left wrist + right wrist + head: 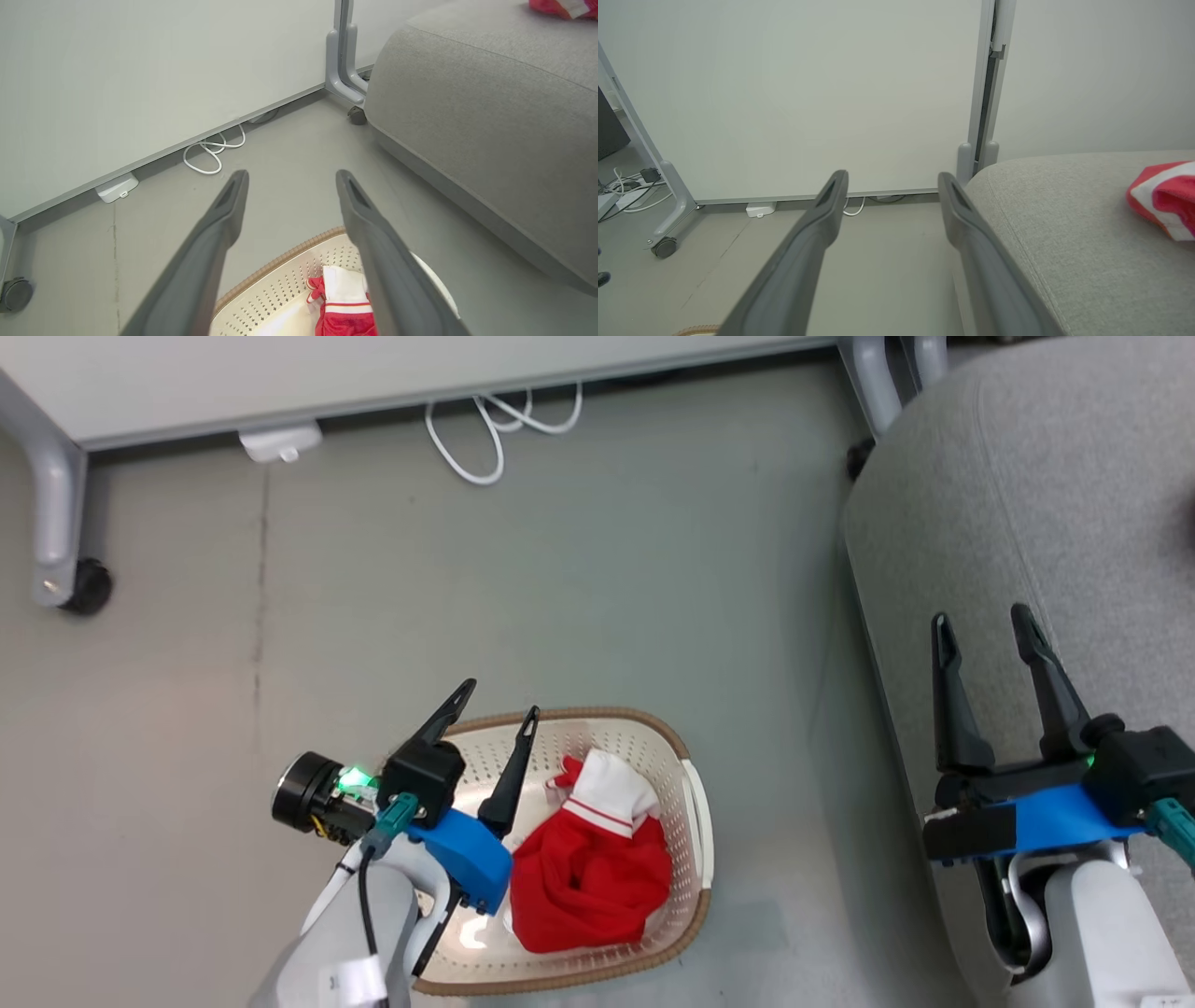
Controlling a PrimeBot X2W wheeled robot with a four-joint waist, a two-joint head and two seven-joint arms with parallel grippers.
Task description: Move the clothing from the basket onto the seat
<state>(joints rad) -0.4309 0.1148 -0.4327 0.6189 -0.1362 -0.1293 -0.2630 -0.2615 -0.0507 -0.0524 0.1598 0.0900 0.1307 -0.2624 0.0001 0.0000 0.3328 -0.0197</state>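
**One garment in the basket, left arm poised above it**

One piece of the clothing, red with a white striped cuff, lies bunched in the right half of the basket, which stands on the floor. A second red-and-white garment rests on the seat, well apart from the basket. The left gripper hangs over the basket's left part. Its fingers are spread wide and hold nothing, and they point out past the far rim rather than down at the cloth. The right gripper hovers above the seat's near edge, its fingers likewise wide apart and empty.

The step in hand looks like the reach for the garment in the basket. To do it well, the left wrist should tip downward and shift toward the red heap, so the open fingers come down astride a thick fold rather than the thin white cuff. They should close on cloth alone. The perforated basket is probably light, so a finger caught on its wall or bottom could drag it along. The lift should go straight up until the hanging fabric clears the brown rim, and only then swing across. The release should come well in from the seat's rounded edge, near the other garment, so nothing slides off.
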